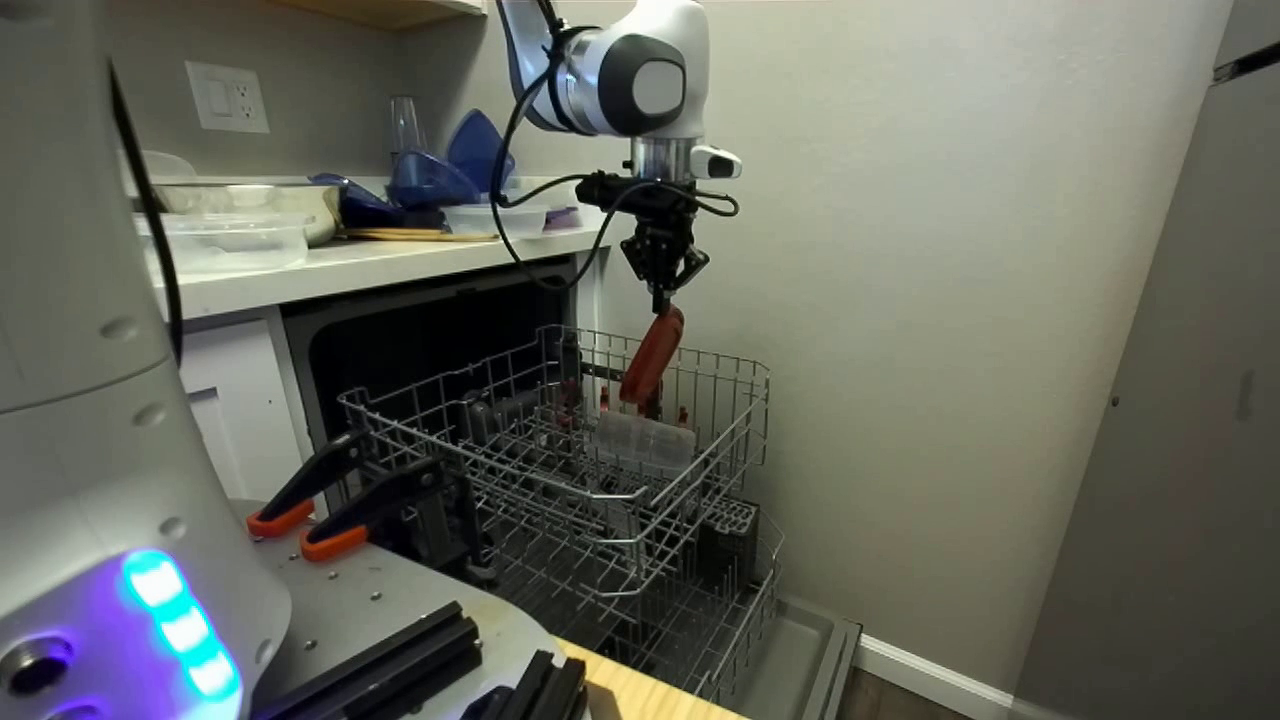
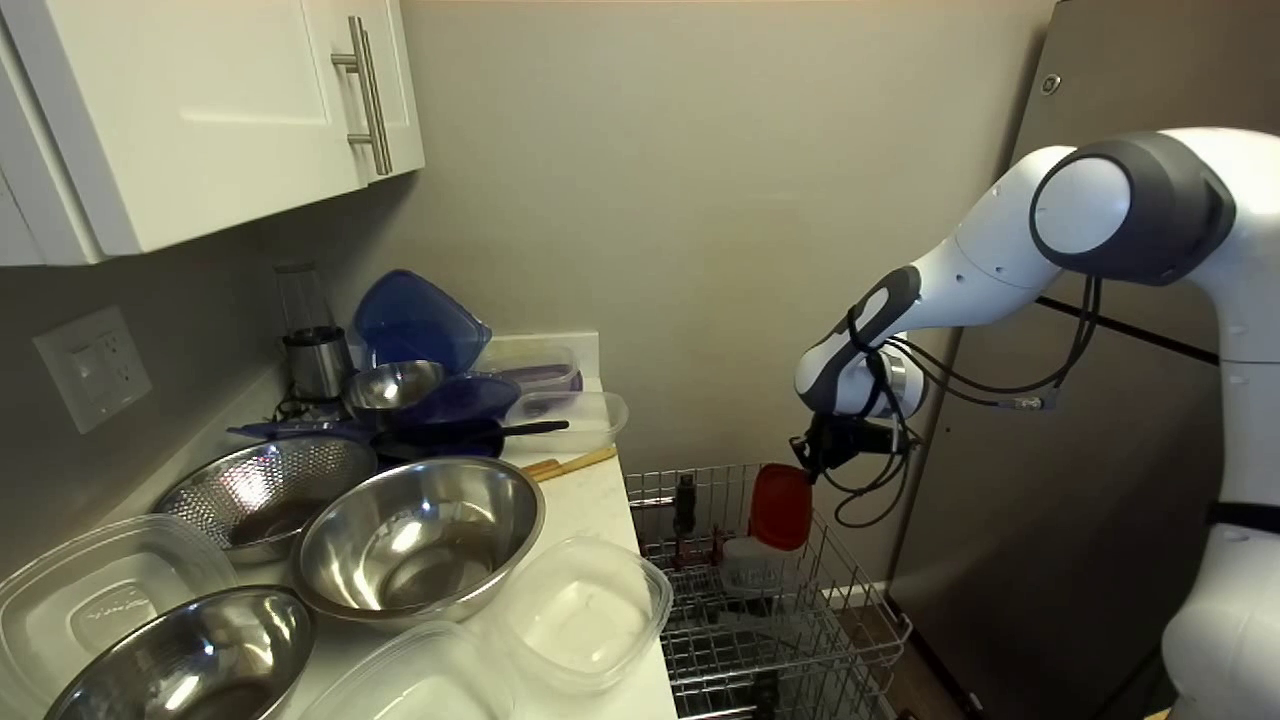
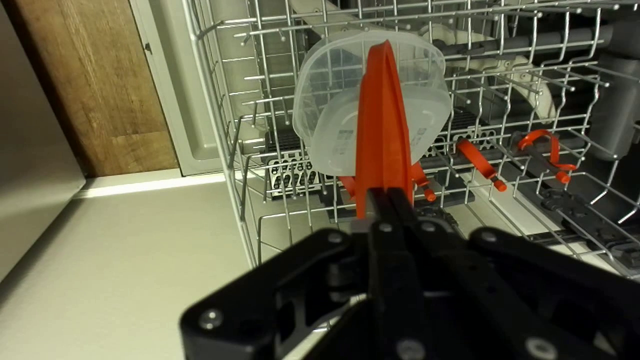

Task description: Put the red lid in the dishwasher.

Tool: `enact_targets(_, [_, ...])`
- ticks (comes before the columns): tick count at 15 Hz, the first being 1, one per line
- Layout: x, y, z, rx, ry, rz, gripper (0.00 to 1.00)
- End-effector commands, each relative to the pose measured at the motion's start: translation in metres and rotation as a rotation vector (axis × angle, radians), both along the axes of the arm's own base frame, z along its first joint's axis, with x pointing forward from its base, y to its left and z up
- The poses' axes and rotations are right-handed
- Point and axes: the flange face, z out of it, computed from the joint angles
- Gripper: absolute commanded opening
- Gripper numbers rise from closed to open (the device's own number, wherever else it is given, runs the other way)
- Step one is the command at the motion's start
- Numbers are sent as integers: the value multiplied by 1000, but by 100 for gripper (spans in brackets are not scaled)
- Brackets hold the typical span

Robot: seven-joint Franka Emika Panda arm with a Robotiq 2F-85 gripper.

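Pinching a thin red-orange plastic lid (image 3: 382, 125), upper centre of the wrist view, the clenched black two-fingered gripper (image 3: 387, 194) holds it over the grey metal wire rack (image 1: 618, 497) of the dark-cavitied dishwasher (image 1: 400, 335). Marks (image 3: 345, 140) on the translucent plastic container (image 3: 332, 110) are illegible, as is the round badge (image 2: 1050, 84), upper right in an exterior view.

the white tabletop (image 2: 590, 510) is crowded. in an exterior view it carries a large steel bowl (image 2: 420, 545), with a perforated steel colander (image 2: 240, 500) and a second steel bowl (image 2: 190, 660) close by, and clear plastic containers (image 2: 585, 610) toward its long edge. farther along are wooden utensils (image 2: 575, 465) near that edge, a jumble of blue plastic pieces (image 2: 415, 315), and a steel appliance base (image 2: 318, 365); whether the small steel bowl (image 2: 393, 388) among the blue pieces rests on the surface cannot be told.
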Motion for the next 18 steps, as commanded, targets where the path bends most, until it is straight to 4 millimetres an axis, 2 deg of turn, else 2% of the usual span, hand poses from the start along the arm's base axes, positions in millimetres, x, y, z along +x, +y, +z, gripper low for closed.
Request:
enact_targets(1, [0, 0, 1, 0, 1, 0, 2])
enact_targets(6, [1, -8, -2, -89, -35, -5, 0])
enact_targets(9, [4, -24, -6, -182, -82, -24, 0])
enact_targets(14, [3, -45, -30, -287, -89, -103, 0])
enact_targets(16, [1, -45, -40, -293, -79, -135, 0])
enact_targets(18, [1, -37, -45, -265, -92, -155, 0])
